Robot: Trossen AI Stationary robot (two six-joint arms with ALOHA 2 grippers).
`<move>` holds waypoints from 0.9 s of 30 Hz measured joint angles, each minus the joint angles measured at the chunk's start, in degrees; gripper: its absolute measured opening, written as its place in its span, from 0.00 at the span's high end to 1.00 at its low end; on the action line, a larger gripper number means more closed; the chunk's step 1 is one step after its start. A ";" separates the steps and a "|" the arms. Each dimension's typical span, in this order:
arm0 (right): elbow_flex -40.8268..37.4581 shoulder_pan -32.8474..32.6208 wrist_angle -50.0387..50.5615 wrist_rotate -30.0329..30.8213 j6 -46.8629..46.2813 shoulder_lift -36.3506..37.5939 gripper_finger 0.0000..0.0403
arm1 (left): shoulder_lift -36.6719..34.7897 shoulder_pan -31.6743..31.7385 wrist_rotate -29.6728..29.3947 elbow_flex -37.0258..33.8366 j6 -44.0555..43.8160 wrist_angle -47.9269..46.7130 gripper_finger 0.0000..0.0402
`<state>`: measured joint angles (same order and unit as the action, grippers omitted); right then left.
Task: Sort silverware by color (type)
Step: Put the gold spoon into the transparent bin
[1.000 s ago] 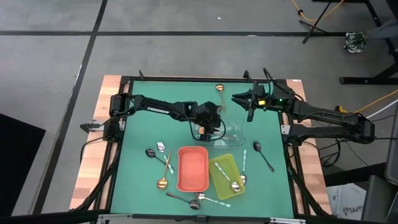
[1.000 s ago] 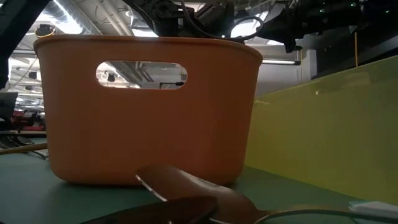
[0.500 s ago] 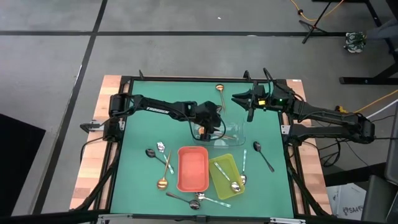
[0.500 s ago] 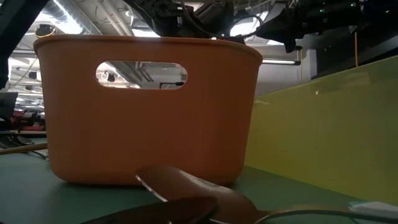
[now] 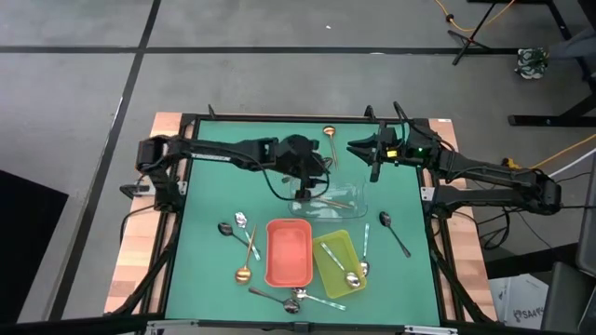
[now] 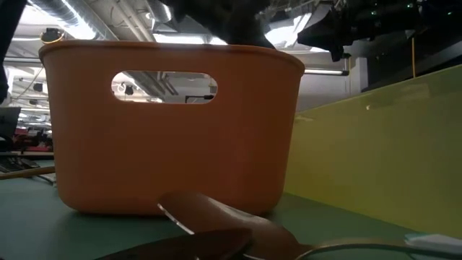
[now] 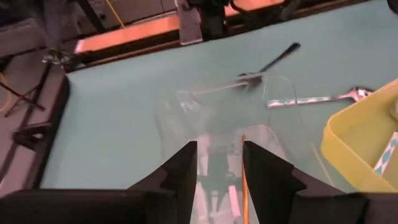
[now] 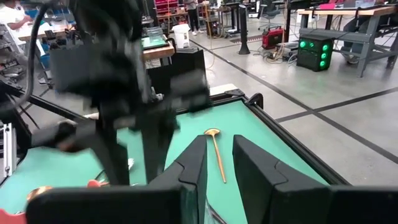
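My left gripper [image 5: 304, 194] hangs open above the clear tray [image 5: 346, 191]; in the left wrist view its fingers [image 7: 219, 168] frame the tray [image 7: 186, 106] from above. A copper utensil [image 5: 336, 203] lies inside the clear tray, seen as a thin line [image 7: 244, 180]. A silver spoon [image 5: 350, 275] lies in the yellow-green tray [image 5: 325, 263]. The red tray [image 5: 289, 252] holds nothing that I can see. My right gripper [image 5: 359, 147] waits open near the far right corner. Other copper, black and silver pieces lie loose on the mat.
A copper spoon [image 5: 329, 136] lies by the far edge. A black spoon [image 5: 394, 232] and a silver one [image 5: 365, 246] lie right of the trays. Black, silver and copper pieces [image 5: 244, 244] lie left of the red tray, more [image 5: 296, 300] near the front edge.
My left arm has risen and drawn back from inside the clear tray, its wrist moving up and toward the far edge. The copper utensil now lies in the clear tray, free of the fingers. My right arm has kept still.
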<state>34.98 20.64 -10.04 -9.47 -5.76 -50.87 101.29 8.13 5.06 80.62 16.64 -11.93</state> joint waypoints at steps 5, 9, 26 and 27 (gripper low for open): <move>0.00 0.00 -0.02 0.00 0.04 0.00 0.83 | -5.19 2.00 -1.24 0.02 0.02 -2.59 0.69; 0.00 0.00 -0.02 0.00 0.07 0.00 0.83 | -8.95 4.32 -3.02 0.02 0.02 -6.12 0.69; 0.00 0.00 1.20 0.02 0.04 0.00 0.83 | -12.32 21.03 -2.99 0.08 3.38 -23.86 0.69; 0.00 0.00 1.16 0.02 0.04 0.00 0.83 | -12.03 21.88 -2.99 0.07 3.75 -24.72 0.69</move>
<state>34.98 20.64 -8.88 -9.45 -5.72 -50.87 89.26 30.01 2.07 80.68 20.40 -36.65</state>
